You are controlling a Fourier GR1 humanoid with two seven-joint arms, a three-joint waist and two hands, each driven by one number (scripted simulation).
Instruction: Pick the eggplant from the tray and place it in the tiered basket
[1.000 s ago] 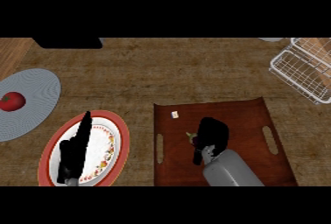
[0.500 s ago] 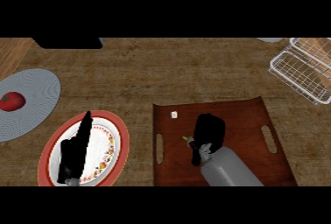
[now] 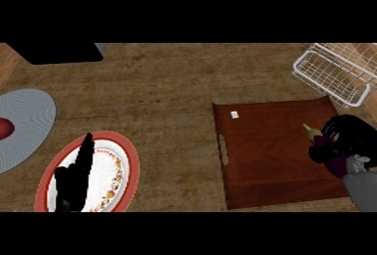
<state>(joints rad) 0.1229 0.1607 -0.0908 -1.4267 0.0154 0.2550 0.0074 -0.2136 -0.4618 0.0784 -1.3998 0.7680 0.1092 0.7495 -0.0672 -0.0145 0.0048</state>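
At the far left a grey round mat (image 3: 26, 124) lies on the wooden counter (image 3: 169, 89), with a red thing (image 3: 4, 128) on it at the view's edge. Just beside it, lower down, sits a red-rimmed plate (image 3: 117, 174). The left hand (image 3: 74, 174) lies over this plate, its fingers straight and pressed together, pointing to the view's top. A black block (image 3: 59, 52) stands at the upper left. Right of centre is the brown tray (image 3: 273, 154), with a small white bit (image 3: 234, 114) near its far left corner. The eggplant (image 3: 330, 160) is over the tray's right part. It shows a pale green stem end and a dark purple body, much of it hidden by the hand. Its long axis runs slantwise, with the stem pointing up and to the left and the body trailing down to the right. The right hand (image 3: 350, 134) has its fingers curled round the eggplant. Whether the eggplant touches the tray cannot be told. The white wire tiered basket (image 3: 327, 74) stands at the upper right, apart from the hand.
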